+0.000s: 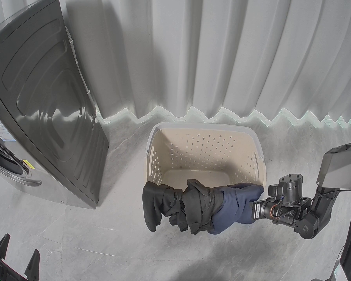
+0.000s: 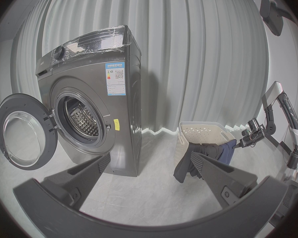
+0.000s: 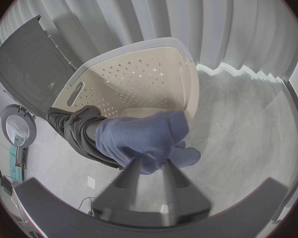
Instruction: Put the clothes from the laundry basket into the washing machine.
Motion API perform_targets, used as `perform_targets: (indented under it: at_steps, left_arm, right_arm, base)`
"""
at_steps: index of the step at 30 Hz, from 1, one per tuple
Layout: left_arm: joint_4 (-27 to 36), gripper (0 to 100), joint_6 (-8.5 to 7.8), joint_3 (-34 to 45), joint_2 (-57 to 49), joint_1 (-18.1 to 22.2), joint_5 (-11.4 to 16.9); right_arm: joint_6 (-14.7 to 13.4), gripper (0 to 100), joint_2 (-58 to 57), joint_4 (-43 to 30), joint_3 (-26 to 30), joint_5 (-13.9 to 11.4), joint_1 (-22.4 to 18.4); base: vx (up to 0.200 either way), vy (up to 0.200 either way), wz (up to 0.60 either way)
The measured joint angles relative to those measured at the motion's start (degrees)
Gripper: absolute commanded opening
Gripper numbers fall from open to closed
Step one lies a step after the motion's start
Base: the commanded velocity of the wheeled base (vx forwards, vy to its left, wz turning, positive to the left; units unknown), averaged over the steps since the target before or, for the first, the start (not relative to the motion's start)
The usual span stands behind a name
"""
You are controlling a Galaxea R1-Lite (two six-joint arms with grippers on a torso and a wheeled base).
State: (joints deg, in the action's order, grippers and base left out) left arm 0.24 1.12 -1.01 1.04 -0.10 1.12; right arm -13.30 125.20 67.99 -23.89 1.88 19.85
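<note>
The washer (image 1: 46, 110) fills the left side of my head view, and my left wrist camera shows its door (image 2: 24, 131) swung wide with the drum (image 2: 81, 118) open behind it. The basket (image 1: 206, 127) sits on the floor at frame centre, well apart from the washer and to its right. The clothes (image 1: 199, 209) are a black piece and a blue piece bunched into one roll. It lies across the basket's near rim, though I can't tell if it rests on it. Its long axis runs left to right across the frame, with the black end hanging outside the near-left corner and the blue end toward my right arm. From the right gripper (image 3: 152, 162) the drum lies off to frame left, past the whole length of the roll, so I judge the carry has to sweep leftward with the black tail leading. That gripper comes in from the right edge, its fingers nearly closed and pinching the blue end of the roll. The left gripper (image 1: 20, 246) sits in the lower left corner, nearer the washer, spread wide and holding nothing.
</note>
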Motion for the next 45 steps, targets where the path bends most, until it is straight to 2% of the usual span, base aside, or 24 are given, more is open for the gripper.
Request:
perform_targets:
  at_steps: [10,22,23,35,45]
  left_arm:
    - [0.0,100,0.0,0.0,0.0,0.0,0.0]
    - [0.0,100,-0.01,0.0,0.0,0.0,0.0]
    - [0.0,100,-0.01,0.0,0.0,0.0,0.0]
    - [0.0,100,-0.01,0.0,0.0,0.0,0.0]
    - [0.0,100,-0.09,0.0,0.0,0.0,0.0]
  right_arm:
    - [-0.1,0,-4.7,1.2,4.0,-0.4,1.0]
    - [-0.5,0,-19.4,-0.4,12.3,-0.5,4.1]
    - [-0.5,100,-19.8,-0.6,12.6,-0.5,4.1]
    - [-0.8,100,-14.1,0.4,11.5,0.0,2.3]
    - [-2.1,100,-6.8,0.2,3.9,0.1,2.4]
  base:
    - [0.0,0.0,0.0]
    - [0.0,0.0,0.0]
    - [0.0,0.0,0.0]
    - [0.0,0.0,0.0]
    - [0.0,0.0,0.0]
